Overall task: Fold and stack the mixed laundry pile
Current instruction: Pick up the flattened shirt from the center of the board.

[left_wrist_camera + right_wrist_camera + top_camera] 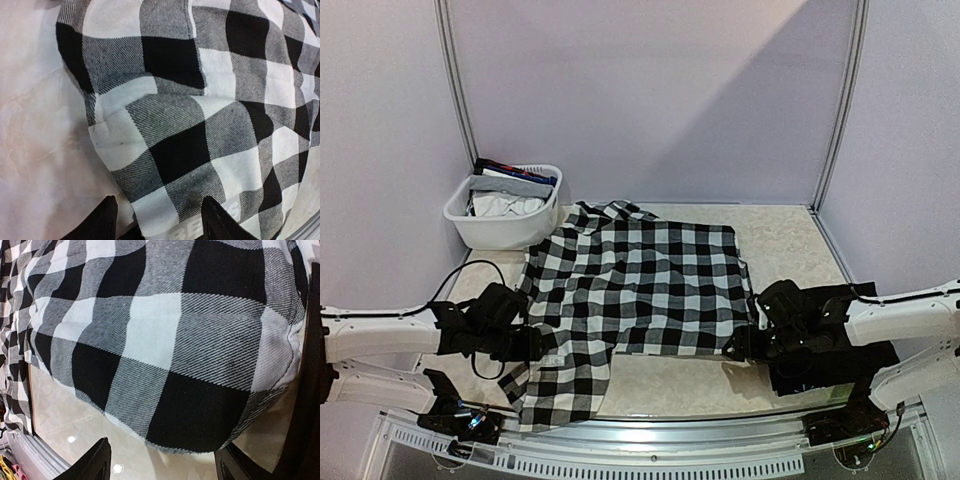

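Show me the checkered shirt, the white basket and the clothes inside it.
checkered shirt (650, 285), top external view, middle of the fabric.
white basket (500, 232), top external view, front wall.
clothes in the basket (515, 205), top external view, pale top cloth.

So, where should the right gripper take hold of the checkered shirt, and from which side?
I would pinch the near right corner of the checkered shirt, coming in low from the right. The shirt lies spread flat on the table, so only its edges offer a fold to pinch, and that rounded corner sits between the open fingers of the right gripper.
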Motion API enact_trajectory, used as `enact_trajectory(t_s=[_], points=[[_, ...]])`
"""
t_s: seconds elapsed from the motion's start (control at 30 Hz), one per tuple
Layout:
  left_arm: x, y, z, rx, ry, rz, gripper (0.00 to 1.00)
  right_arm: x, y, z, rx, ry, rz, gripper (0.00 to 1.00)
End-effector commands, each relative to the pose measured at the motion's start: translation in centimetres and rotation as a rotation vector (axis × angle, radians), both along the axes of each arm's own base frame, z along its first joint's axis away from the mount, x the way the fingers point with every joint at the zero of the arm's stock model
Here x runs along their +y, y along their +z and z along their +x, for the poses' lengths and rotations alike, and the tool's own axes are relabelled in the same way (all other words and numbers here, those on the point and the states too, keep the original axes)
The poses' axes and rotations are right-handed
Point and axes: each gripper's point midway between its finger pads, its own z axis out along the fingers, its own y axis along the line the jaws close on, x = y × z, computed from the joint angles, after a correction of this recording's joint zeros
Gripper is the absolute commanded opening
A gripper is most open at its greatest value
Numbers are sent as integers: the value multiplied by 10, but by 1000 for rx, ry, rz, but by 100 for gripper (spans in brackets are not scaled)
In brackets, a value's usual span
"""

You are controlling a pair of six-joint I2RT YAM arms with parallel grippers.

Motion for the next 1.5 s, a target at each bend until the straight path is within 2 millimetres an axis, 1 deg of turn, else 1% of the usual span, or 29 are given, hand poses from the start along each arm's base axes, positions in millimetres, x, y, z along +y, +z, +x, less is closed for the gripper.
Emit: enact_trajectory(t_s=[0.0,0.13,0.2,0.3,0.37,0.4,0.47,0.5,0.53,0.57,0.6,0.73,0.77,0.83,0.9,1.03,1.07,1.1,1.13,1.2,1.23,1.27,1.33,1.47], points=[[-4,-4,-10,30,-40,-5,59,-4,-8,8,-17,-53,-11,68],[0,-4,-9,12,-30,6,59,-5,-9,9,-27,-56,-18,61],[-1,-6,-9,13,-28,2,58,-8,-9,14,-50,-70,-38,57],[-4,-7,-6,9,-23,-13,55,-8,-11,16,-55,-68,-44,54],[-6,-7,-4,-4,-19,-25,50,-8,-11,16,-52,-68,-45,52],[-8,-6,-1,-16,-18,-36,45,-8,-12,16,-51,-69,-47,50],[-12,-4,3,-44,-14,-61,30,-10,-11,16,-53,-75,-53,46],[-12,-3,6,-62,-4,-66,15,-12,-11,16,-55,-79,-62,44],[-11,-1,9,-79,6,-66,3,-13,-10,16,-59,-81,-63,41],[-8,1,11,-91,20,-57,0,-15,-9,17,-64,-86,-69,38],[-4,3,12,-101,33,-46,0,-16,-8,17,-66,-89,-75,35],[3,17,14,-146,63,-52,0,-20,-2,18,-78,-93,-91,14],[5,21,14,-158,69,-54,0,-21,0,17,-79,-90,-97,10],[10,31,14,-181,84,-47,0,-21,6,20,-85,-82,-113,6],[19,40,13,-199,103,-25,0,-25,10,22,-91,-74,-158,4],[38,64,8,-246,147,-1,0,-35,21,24,-104,-45,-259,3],[41,69,7,-253,155,-1,0,-38,24,24,-106,-33,-285,7],[44,74,5,-260,161,-6,0,-39,27,23,-104,-13,-299,13],[45,75,3,-261,162,-10,0,-37,29,22,-97,4,-297,23],[46,76,0,-250,161,-21,0,-30,28,17,-74,48,-274,51],[45,74,-3,-234,155,-25,0,-27,27,14,-63,66,-259,63],[44,72,-5,-219,151,-26,0,-22,27,10,-50,83,-236,69],[45,68,-9,-197,152,-22,0,-15,29,5,-32,110,-195,74],[50,65,-12,-194,168,-20,0,5,35,-7,11,141,-47,76]])
